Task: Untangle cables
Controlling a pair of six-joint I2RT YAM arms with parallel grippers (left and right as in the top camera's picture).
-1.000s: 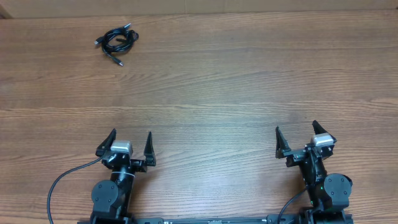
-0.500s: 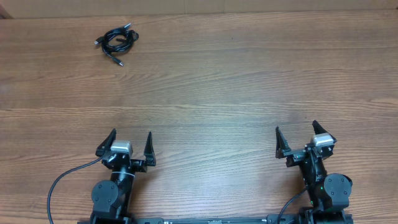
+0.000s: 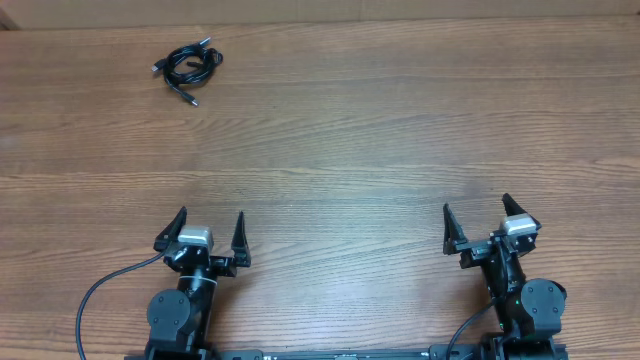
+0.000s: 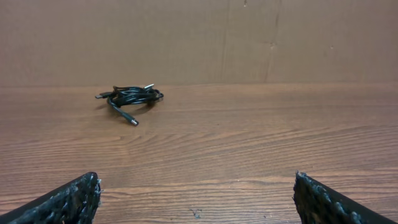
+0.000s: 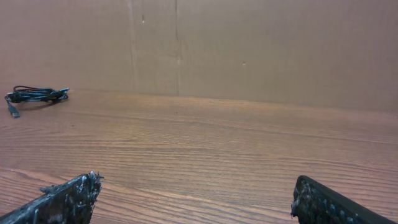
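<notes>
Overhead: cables (image 3: pixel 188 68) sit in one tight bundle near the far left corner of the table (image 3: pixel 380 130), a couple of plug ends poking out of the coil. Left gripper (image 3: pixel 211 214) is parked at the near edge, left side, jaws spread wide and holding nothing. Right gripper (image 3: pixel 477 204) is at the near edge, right side, also wide and empty. Both look like rest poses, fingers aimed at the far edge. Nothing has been untangled yet. The wood between grippers and bundle is bare, so there's room to reach. The left arm sits closer to the bundle; the right would have to cross most of the table on a diagonal.

Left wrist: cables (image 4: pixel 129 96) lie ahead and a bit left of centre, close to the far edge under the cardboard wall (image 4: pixel 186 37). One plug end trails toward the camera. Both fingertips (image 4: pixel 68 199) show at the bottom corners, far apart, nothing between them. The wall leaves little room behind the bundle, so an approach from the near side or from above looks better.

Right wrist: cables (image 5: pixel 34 94) are at the far left of the view, well apart from this gripper (image 5: pixel 196 179). Jaws are wide and empty, with bare table ahead.
</notes>
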